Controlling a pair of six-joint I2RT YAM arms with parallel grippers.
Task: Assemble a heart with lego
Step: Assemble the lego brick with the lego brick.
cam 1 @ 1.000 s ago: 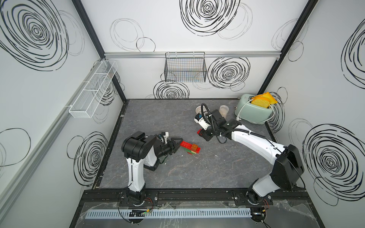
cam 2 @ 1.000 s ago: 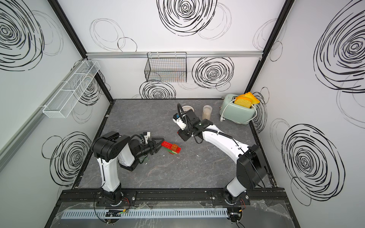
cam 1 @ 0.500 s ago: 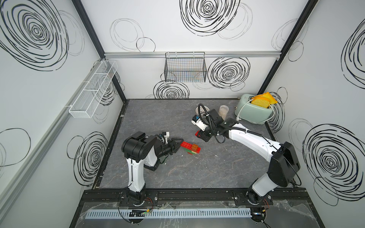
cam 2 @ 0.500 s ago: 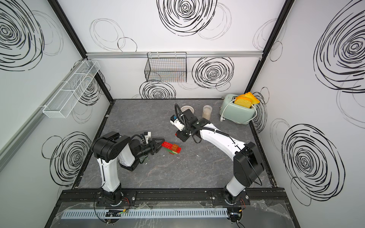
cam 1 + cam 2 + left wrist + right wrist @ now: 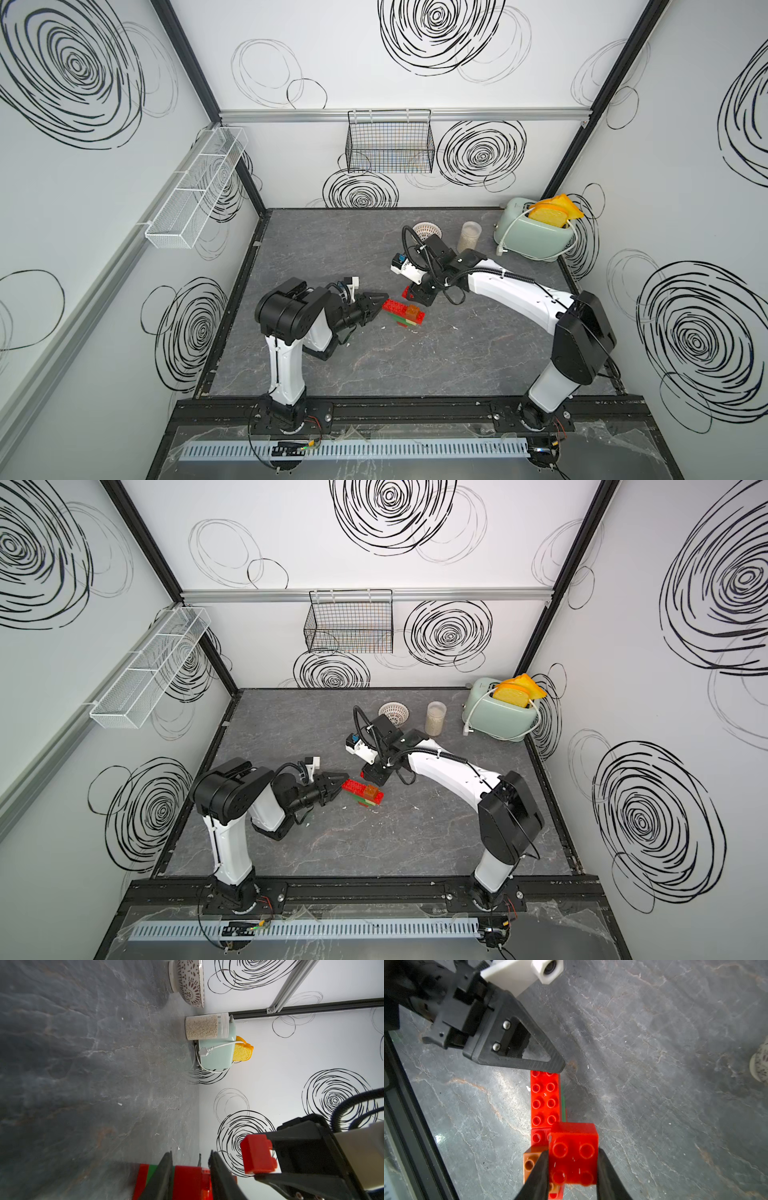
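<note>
Grey stone-look tabletop (image 5: 457, 365): left gripper (image 5: 376, 299) pinches the part-built heart (image 5: 405, 312) mid-table; right gripper (image 5: 572, 1153) clamps a red square brick (image 5: 574, 1147) just above it. Line studs squarely, then press straight down.

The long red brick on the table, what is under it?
A green layer peeks out beneath the long red brick. In a top view, lower bricks show red and lime-yellow slivers. How they join is covered.
</note>
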